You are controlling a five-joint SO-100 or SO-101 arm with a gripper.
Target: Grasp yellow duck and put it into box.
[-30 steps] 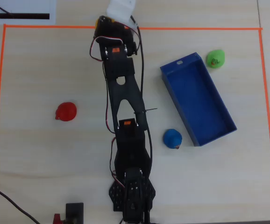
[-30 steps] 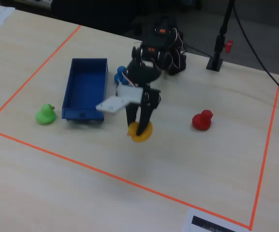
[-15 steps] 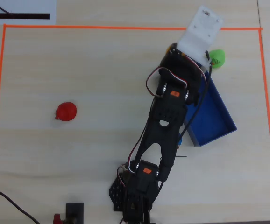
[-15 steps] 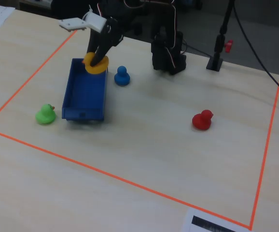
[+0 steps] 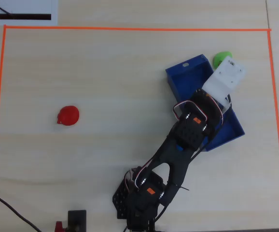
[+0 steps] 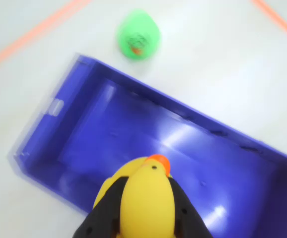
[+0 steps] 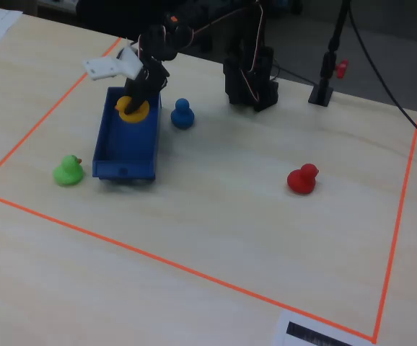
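My gripper (image 6: 147, 182) is shut on the yellow duck (image 6: 148, 208). Its black fingers (image 6: 108, 208) press both sides of the body, and the orange beak points away from the camera. The duck hangs over the near end of the blue box (image 6: 133, 134), well above its floor. In the fixed view the duck (image 7: 133, 109) is at the far end of the box (image 7: 125, 170), under the gripper (image 7: 135, 97). In the overhead view the arm and its white mount (image 5: 225, 77) cover the duck and much of the box (image 5: 190, 65).
A green duck (image 7: 68, 171) sits just beyond the box's tab end; it also shows in the overhead view (image 5: 221, 58). A blue duck (image 7: 182, 115) stands beside the box near the arm's base. A red duck (image 7: 302, 179) lies far off. Orange tape (image 5: 130, 29) borders the area.
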